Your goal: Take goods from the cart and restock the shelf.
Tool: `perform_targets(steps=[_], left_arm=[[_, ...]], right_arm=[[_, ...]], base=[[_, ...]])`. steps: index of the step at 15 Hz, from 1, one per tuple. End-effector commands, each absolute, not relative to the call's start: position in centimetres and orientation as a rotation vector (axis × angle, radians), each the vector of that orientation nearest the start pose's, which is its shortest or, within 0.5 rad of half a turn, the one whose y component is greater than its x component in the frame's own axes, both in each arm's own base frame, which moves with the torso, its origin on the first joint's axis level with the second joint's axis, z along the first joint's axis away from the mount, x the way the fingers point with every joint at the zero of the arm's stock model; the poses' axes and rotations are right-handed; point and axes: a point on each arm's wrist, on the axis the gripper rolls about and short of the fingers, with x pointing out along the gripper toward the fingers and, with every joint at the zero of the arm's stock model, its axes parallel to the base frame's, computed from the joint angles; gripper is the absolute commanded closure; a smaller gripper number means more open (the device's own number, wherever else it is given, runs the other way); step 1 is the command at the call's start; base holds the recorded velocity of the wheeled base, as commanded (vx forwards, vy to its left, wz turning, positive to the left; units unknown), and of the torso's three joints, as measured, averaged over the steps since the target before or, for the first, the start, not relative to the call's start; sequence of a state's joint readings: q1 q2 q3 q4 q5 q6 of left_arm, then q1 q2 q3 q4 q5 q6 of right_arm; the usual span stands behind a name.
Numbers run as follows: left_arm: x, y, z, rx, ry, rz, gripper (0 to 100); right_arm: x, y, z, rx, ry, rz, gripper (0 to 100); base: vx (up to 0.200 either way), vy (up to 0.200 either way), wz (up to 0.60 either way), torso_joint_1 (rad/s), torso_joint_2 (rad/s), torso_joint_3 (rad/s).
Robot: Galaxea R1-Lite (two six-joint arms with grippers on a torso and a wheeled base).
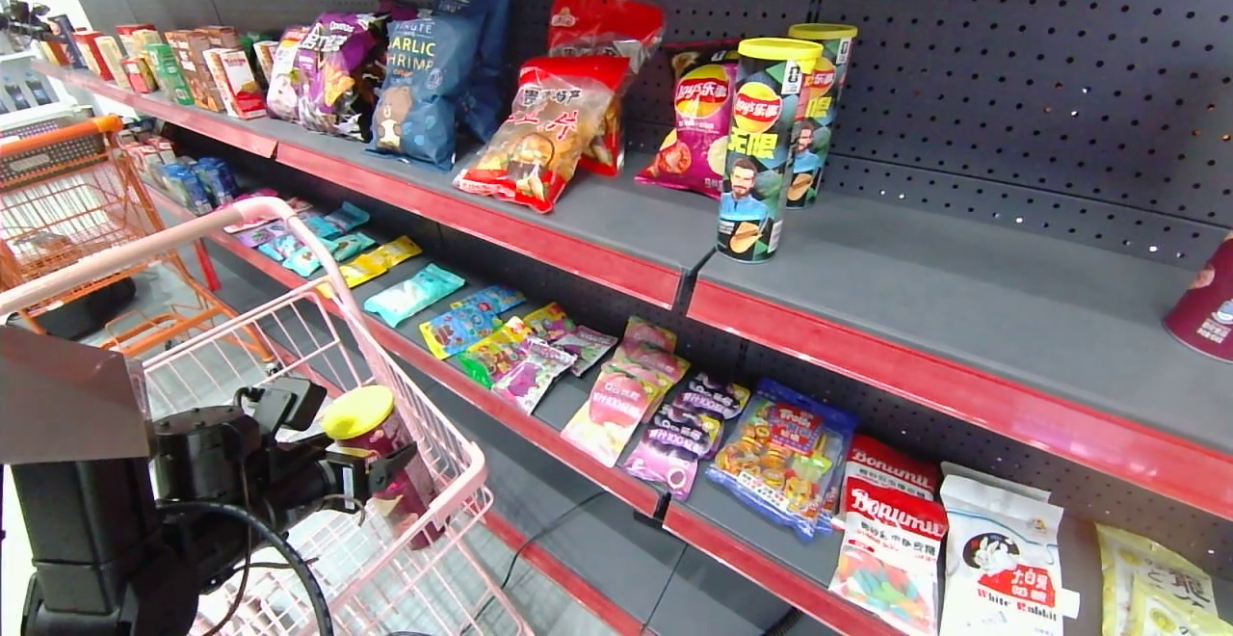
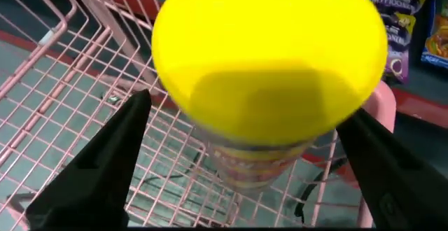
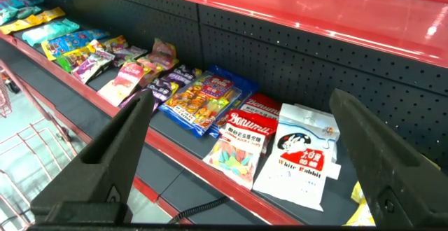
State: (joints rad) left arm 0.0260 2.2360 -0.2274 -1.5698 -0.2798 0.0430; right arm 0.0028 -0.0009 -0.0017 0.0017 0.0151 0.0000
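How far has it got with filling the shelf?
Three cans already stand on the upper shelf. The left hand is open around a yellow-lidded can at the pink cart. Left to do: set that can on the shelf.

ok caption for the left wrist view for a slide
Left gripper open around a yellow-lidded can in the pink cart, snack packets beyond.

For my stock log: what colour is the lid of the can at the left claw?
The round lid is plain yellow, clearest in the left wrist view.
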Motion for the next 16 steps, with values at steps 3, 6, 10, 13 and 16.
perform_targets(steps=[3, 6, 10, 13, 16], left_arm=[[28.2, -0.4, -0.3, -0.016, 0.417, -0.275, 0], [28.5, -0.8, -0.6, -0.009, 0.420, -0.285, 0], [29.0, -0.9, -0.9, 0.005, 0.414, -0.289, 100], [27.0, -0.8, -0.2, -0.008, 0.451, -0.290, 100], [24.8, -0.5, 1.8, -0.018, 0.431, -0.299, 100]], right_arm=[[-2.3, 0.0, 7.6, 0.000, 0.000, 0.017, 0], [-2.3, 0.0, 7.6, 0.000, 0.000, 0.017, 0], [-2.3, 0.0, 7.6, 0.000, 0.000, 0.017, 0], [-2.3, 0.0, 7.6, 0.002, 0.000, 0.020, 0], [-2.3, 0.0, 7.6, 0.002, 0.000, 0.020, 0]], base=[[0.000, 0.000, 0.00, 0.000, 0.00, 0.000], [0.000, 0.000, 0.00, 0.000, 0.00, 0.000], [0.000, 0.000, 0.00, 0.000, 0.00, 0.000], [0.000, 0.000, 0.00, 0.000, 0.00, 0.000], [0.000, 0.000, 0.00, 0.000, 0.00, 0.000]])
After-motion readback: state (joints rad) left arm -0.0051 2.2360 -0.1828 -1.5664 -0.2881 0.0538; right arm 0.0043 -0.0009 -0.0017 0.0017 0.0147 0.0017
